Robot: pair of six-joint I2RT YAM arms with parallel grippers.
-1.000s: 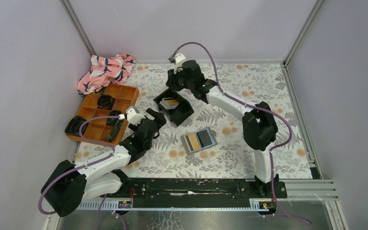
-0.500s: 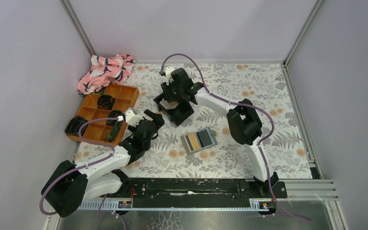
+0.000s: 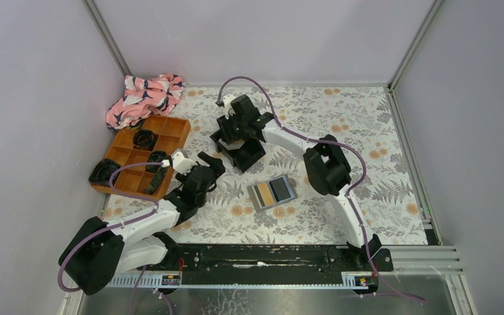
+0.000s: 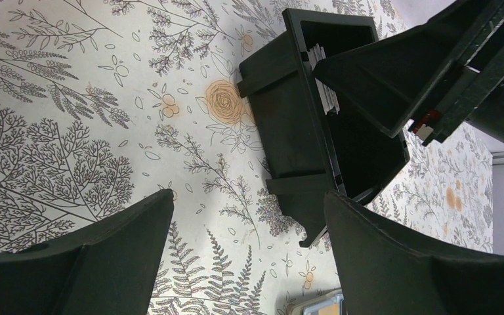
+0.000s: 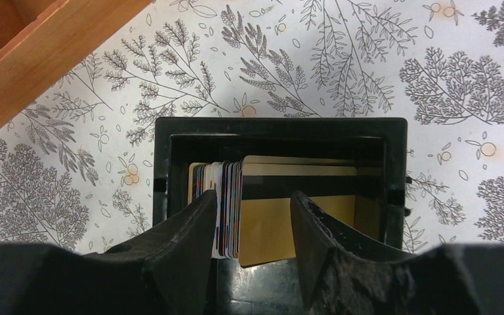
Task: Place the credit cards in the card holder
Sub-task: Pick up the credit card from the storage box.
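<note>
The right end effector (image 5: pixel 252 200) is hanging over the black tray (image 5: pixel 275 126) with its fingers standing apart, clamping nothing. Their tips are dipping toward the cards (image 5: pixel 226 197), which are standing on edge in a packed row inside the tray. The front card (image 5: pixel 315 210) is gold with a black stripe across its top. Its face is showing no legible print, and the coloured edges of the others are too thin to read.

The card holder (image 3: pixel 272 192) is lying open on the counter (image 3: pixel 380 131), nearer the arm bases than the tray and apart from it, showing one yellow-orange half and one blue-grey half.

The left end effector (image 4: pixel 248 200) is hovering over the counter beside the tray, fingers spread wide and gripping nothing. In its view, white lettering and a red tag are showing on the right end effector's housing — too small to read.

An orange tray (image 5: pixel 26 65) is sitting to the left, and a pink cloth (image 3: pixel 144 98) is lying beyond it.
</note>
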